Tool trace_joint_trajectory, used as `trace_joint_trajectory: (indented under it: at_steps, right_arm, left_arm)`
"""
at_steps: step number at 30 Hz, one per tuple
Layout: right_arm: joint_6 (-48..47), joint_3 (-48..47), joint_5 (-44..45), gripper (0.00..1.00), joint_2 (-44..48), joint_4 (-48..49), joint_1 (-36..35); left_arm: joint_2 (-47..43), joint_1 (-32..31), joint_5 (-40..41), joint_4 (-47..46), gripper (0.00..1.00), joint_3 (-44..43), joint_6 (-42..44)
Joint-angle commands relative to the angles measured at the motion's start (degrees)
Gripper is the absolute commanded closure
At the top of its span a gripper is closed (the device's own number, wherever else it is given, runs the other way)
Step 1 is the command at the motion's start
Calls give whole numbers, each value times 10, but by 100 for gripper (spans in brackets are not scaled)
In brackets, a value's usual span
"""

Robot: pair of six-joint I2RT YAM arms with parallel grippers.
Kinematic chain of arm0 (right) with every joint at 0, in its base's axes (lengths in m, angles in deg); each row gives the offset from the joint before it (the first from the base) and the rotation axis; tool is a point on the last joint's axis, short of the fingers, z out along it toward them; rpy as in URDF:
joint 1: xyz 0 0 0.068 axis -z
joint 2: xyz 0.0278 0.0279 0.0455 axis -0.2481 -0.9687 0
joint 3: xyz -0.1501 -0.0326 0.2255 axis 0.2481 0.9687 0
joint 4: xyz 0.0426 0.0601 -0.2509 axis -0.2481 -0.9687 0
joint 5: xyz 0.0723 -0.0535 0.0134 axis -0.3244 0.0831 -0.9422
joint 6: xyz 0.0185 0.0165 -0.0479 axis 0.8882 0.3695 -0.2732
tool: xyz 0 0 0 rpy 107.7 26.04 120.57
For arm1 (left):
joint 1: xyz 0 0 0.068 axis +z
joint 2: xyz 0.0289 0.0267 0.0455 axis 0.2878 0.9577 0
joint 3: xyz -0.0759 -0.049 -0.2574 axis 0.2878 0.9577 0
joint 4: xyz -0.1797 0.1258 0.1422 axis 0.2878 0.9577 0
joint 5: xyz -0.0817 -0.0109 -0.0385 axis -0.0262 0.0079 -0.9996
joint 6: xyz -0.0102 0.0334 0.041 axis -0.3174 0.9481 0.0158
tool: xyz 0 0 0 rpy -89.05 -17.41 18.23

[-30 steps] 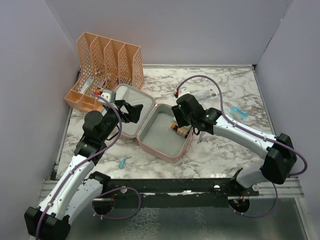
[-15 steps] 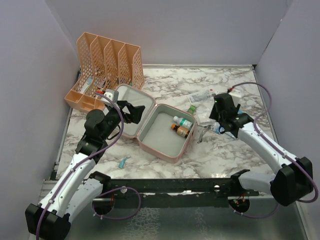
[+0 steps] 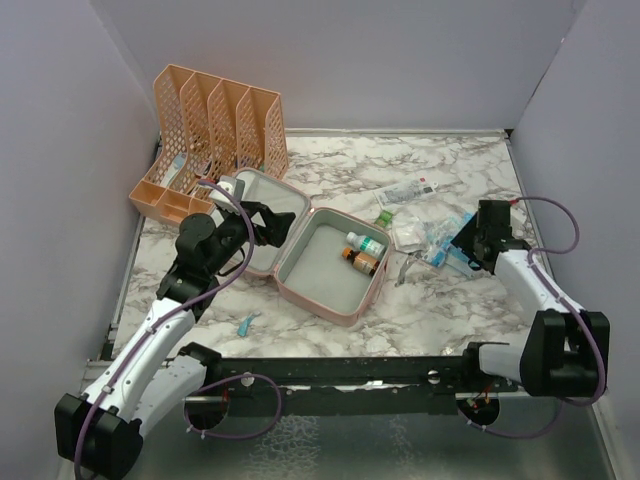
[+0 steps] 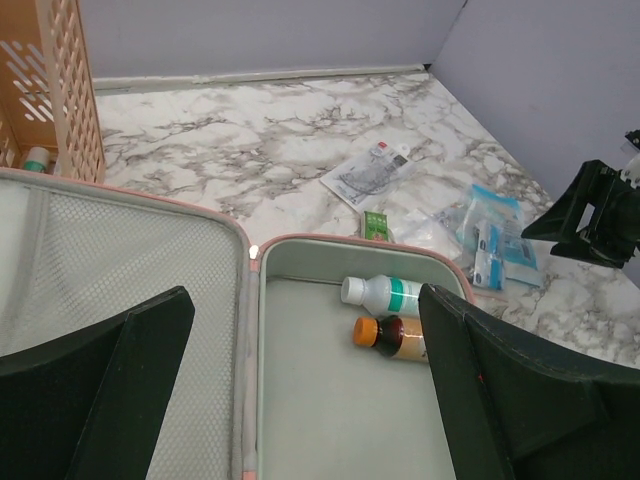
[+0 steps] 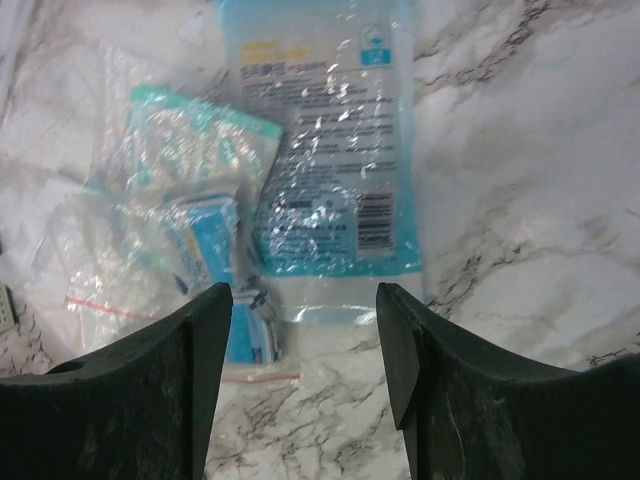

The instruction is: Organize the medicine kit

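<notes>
I have the medicine kit (image 3: 335,308) lying open on the marble bench (image 3: 440,310), a little left of centre, with its mesh-lined lid half flat on the left and the deeper tray half on the right. Two bottles lie on their sides against the tray's far right wall: a white bottle with a green label (image 4: 388,294) and, just beside it on the near side, an amber bottle with an orange cap (image 4: 394,337). My left end effector (image 3: 268,225) hangs over the lid half with its fingers (image 4: 110,370) spread wide and nothing between them. My right end effector (image 5: 300,290) is out on the right side of the bench, jaws apart and empty, poised over a blue printed sachet (image 5: 330,150) and a clear bag of blue-and-teal items (image 5: 190,220) that overlaps the sachet's left edge; I cannot tell whether the fingertips touch the plastic. Beyond the kit, a small green packet (image 4: 376,225) lies near the tray's far rim, and a silver strip pack (image 4: 370,178) lies further back. The orange file rack (image 3: 215,130) stands at the back left.
</notes>
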Motion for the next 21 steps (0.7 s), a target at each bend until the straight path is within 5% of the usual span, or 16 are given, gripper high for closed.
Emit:
trace_joint_trajectory:
  at_steps: [1,7,21]
  right_arm:
    - [2,6,-68,40,-23,49,82]
    - [-43,11,-216,41,-53,102,109]
    - [-90,5,-303,50,-116,128,109]
  left_arm:
    - [0,-2,-11,-22,1,0,-3]
    - [6,-3,-10,-20,1,-3,-3]
    - [6,-2,-9,-18,1,-3,-4]
